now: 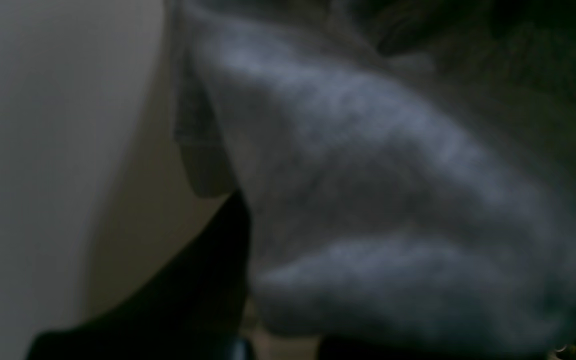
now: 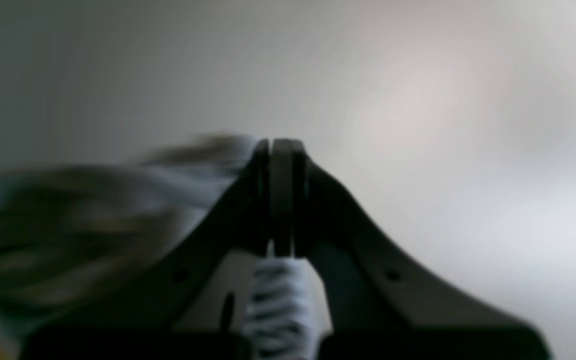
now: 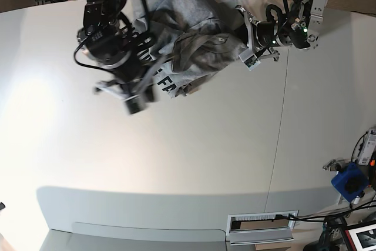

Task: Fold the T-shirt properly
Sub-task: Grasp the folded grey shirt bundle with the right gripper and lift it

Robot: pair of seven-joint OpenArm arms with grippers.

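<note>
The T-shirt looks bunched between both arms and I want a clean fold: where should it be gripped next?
Probably the T-shirt's loose lower edge by the black lettering, approached from the bare table side; it hangs free there, while the rest is crumpled between the grippers.
</note>
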